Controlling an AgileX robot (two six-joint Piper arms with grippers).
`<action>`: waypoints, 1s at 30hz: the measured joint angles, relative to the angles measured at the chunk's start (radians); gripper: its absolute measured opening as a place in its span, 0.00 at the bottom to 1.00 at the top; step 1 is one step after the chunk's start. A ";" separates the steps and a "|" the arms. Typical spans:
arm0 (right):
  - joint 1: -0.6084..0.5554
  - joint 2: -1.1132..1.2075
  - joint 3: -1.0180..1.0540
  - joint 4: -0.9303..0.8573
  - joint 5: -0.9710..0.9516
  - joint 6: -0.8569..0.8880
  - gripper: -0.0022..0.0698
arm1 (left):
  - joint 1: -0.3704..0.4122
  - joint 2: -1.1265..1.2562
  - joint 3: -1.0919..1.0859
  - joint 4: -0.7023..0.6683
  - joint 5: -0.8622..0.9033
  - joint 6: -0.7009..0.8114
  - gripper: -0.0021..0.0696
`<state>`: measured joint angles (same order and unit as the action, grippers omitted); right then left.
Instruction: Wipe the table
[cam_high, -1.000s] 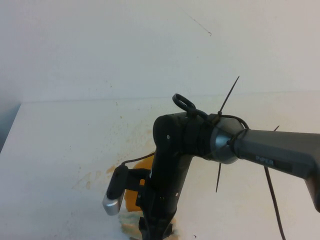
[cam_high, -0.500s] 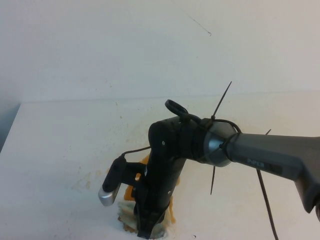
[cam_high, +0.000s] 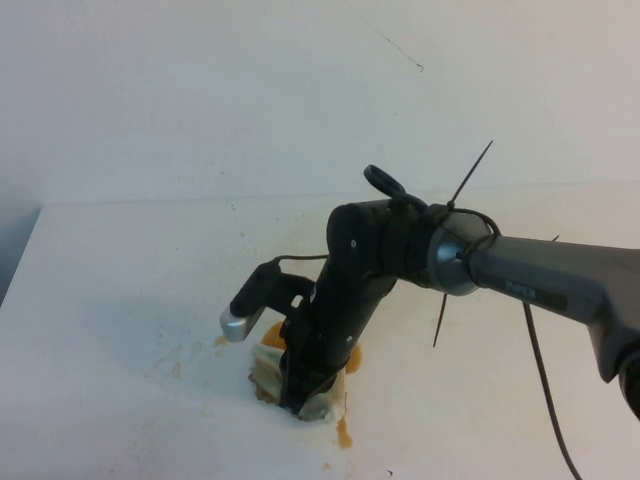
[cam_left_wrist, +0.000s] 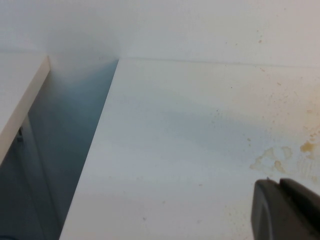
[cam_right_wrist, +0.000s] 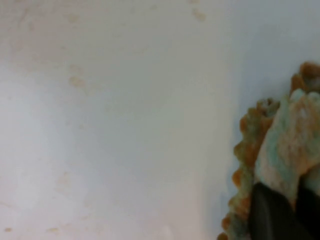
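My left gripper (cam_left_wrist: 281, 187) hangs idle, jaws together, over the left part of the table (cam_high: 110, 280) where pale stains (cam_high: 178, 358) show, while in the middle my right gripper (cam_high: 298, 398) is clamped on the rag (cam_high: 266, 366) lying on the orange spill (cam_high: 342, 432), so I judge most wiping is left.

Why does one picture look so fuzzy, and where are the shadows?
Right wrist view: blurred, close to the right end effector shut on the stained cloth. Left wrist view: clearer, a soft shadow crosses the table under the left end effector. High view: even light, no glare.
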<state>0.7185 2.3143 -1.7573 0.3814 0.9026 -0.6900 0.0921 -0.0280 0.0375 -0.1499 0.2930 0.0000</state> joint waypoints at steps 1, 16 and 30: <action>-0.014 0.008 -0.013 0.000 -0.003 0.000 0.07 | 0.000 0.000 0.000 0.000 0.000 0.000 0.03; -0.120 0.024 -0.055 0.041 -0.052 -0.066 0.07 | 0.000 0.000 0.000 0.000 0.000 0.000 0.03; -0.105 -0.027 -0.154 0.307 -0.068 -0.253 0.07 | 0.000 0.000 0.000 0.000 0.000 0.000 0.03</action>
<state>0.6137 2.2875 -1.9113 0.6885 0.8342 -0.9430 0.0921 -0.0280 0.0375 -0.1499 0.2930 0.0000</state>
